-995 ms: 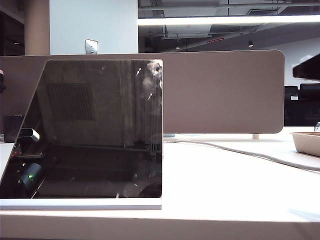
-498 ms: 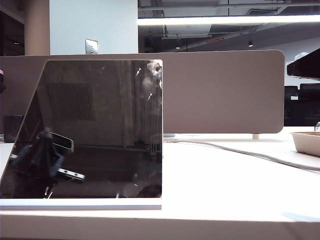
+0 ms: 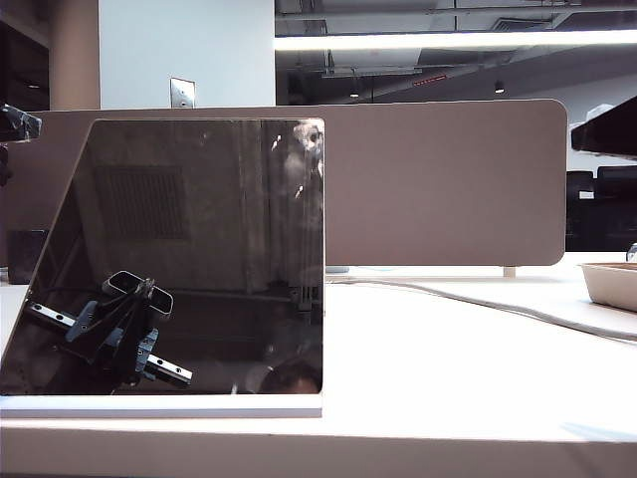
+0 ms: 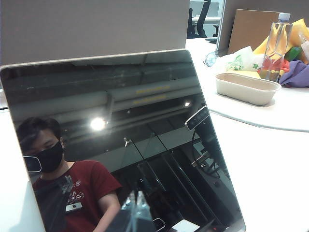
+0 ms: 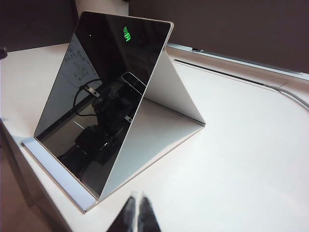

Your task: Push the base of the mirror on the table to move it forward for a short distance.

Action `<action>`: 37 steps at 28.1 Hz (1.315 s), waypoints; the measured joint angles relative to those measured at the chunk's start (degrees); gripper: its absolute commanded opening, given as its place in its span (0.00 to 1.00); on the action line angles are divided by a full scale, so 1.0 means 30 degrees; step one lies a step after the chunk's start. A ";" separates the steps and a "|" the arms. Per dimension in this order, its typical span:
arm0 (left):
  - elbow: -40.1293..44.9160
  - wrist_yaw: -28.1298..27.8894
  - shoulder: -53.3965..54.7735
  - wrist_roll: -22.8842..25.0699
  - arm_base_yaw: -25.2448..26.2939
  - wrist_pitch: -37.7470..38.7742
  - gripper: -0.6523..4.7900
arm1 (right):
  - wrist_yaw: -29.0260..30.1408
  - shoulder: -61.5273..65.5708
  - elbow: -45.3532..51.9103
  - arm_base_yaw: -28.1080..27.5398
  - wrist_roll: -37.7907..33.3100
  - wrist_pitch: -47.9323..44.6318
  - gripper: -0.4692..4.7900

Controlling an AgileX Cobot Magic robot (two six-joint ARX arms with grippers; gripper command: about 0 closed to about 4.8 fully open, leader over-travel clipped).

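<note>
Table (image 3: 478, 358): white desk. Mirror (image 3: 199, 259): leans on its stand at the front left edge. Base (image 3: 159, 406): untouched; approach step. Left gripper (image 4: 136, 212), right gripper (image 5: 136, 215): both pinched closed, empty, near the mirror. Next: fingertips low against the base.

Open-plan office, desk divider (image 3: 448, 184), office chairs (image 4: 199, 19)

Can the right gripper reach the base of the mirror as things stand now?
Probably yes. The right gripper, jaws together, hovers over bare table beside the base of the mirror, with nothing between them.
</note>
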State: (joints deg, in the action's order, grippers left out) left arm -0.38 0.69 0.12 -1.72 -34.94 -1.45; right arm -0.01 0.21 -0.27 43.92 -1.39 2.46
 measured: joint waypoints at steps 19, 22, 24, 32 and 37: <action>-0.4823 0.2208 0.7912 -0.3621 0.0000 0.6091 0.11 | 0.0000 0.0000 0.0000 0.0000 0.0000 0.0000 0.13; -0.5748 0.3563 0.7883 -0.4721 0.0000 0.9355 0.11 | 0.0000 0.0000 0.0000 0.0000 0.0000 0.0000 0.13; -0.5880 0.3577 0.8043 -0.5355 0.0000 1.0746 0.11 | 0.0000 0.0000 0.0000 0.0000 0.0000 0.0000 0.13; -0.5836 0.3417 1.2677 -0.6586 0.0007 1.1060 0.11 | 0.0000 0.0000 0.0000 0.0000 0.0000 0.0000 0.13; -0.5843 0.3548 1.3719 -0.7475 0.0007 0.9049 0.11 | 0.0000 0.0000 0.0000 0.0000 0.0000 0.0000 0.13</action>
State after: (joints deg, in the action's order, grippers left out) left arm -17.91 11.33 41.28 -24.14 -34.92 25.69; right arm -0.01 0.21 -0.27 43.92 -1.39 2.46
